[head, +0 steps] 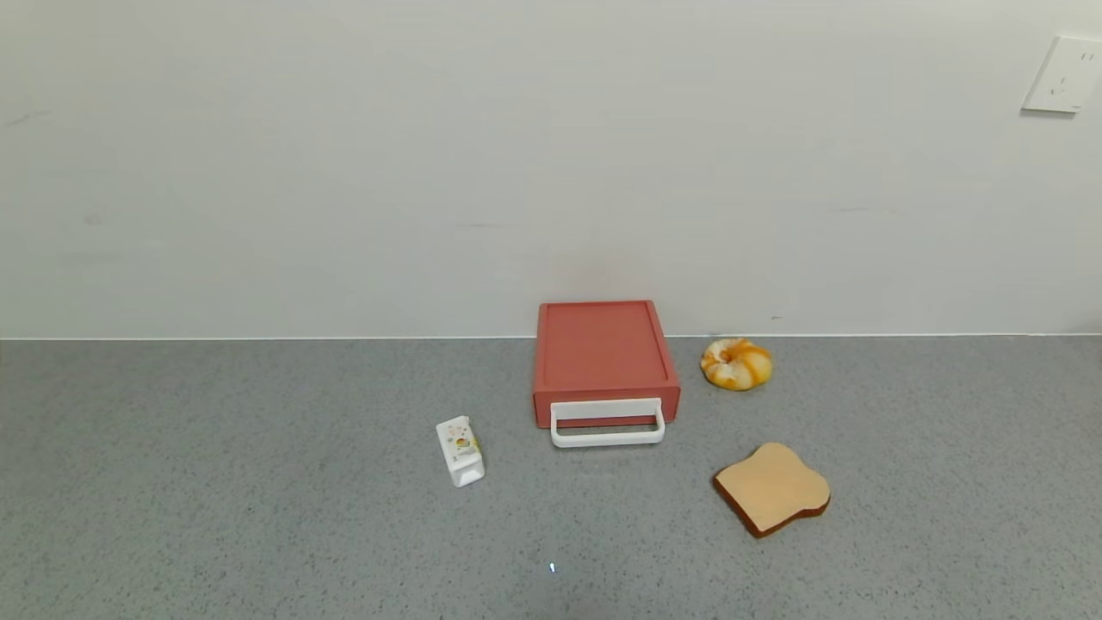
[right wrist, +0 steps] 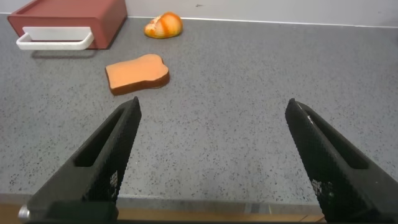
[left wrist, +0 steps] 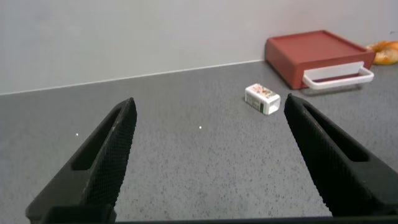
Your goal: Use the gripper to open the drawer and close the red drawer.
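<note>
The red drawer (head: 603, 353) is a flat brick-red box against the wall at the middle of the grey counter, its tray pushed in and its white loop handle (head: 608, 424) facing me. It also shows in the left wrist view (left wrist: 317, 53) and the right wrist view (right wrist: 68, 15). Neither arm shows in the head view. My left gripper (left wrist: 208, 109) is open and empty, well back from the drawer, over bare counter. My right gripper (right wrist: 211, 109) is open and empty near the counter's front edge, far from the drawer.
A small white carton (head: 460, 450) lies left of the drawer. A glazed bun (head: 736, 362) sits right of the drawer, and a toast slice (head: 772, 488) lies in front of it. A wall socket (head: 1064, 75) is at the upper right.
</note>
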Available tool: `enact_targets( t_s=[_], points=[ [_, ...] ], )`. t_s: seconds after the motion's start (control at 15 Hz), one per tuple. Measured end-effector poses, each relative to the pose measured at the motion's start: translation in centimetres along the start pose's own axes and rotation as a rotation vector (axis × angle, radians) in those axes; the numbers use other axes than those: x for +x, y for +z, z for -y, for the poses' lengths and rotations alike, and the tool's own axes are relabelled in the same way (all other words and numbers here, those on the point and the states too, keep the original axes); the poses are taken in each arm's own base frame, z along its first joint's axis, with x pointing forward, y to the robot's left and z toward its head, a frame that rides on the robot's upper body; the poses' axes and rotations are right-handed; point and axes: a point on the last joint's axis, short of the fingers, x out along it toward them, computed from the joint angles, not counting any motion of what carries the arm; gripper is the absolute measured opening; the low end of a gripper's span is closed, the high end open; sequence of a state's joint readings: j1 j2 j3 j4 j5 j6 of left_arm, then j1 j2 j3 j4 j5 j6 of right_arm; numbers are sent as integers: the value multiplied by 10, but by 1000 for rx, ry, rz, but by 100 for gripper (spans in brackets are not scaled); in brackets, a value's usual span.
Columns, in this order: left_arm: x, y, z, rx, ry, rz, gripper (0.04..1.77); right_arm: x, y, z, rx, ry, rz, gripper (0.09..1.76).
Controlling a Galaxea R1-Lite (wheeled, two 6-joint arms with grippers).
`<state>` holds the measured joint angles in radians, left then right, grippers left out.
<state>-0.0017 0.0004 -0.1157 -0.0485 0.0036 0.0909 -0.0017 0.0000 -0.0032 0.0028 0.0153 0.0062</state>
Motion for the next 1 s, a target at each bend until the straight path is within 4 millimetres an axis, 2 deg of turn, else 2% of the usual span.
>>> enact_targets(
  t_s=[0.33, 1.0],
  points=[
    [6, -29, 3, -4, -4, -95, 172, 0, 0, 0, 0, 0, 0, 171],
    [5, -37, 4, -23, -46, -151, 172, 0, 0, 0, 0, 0, 0, 171]
  ],
)
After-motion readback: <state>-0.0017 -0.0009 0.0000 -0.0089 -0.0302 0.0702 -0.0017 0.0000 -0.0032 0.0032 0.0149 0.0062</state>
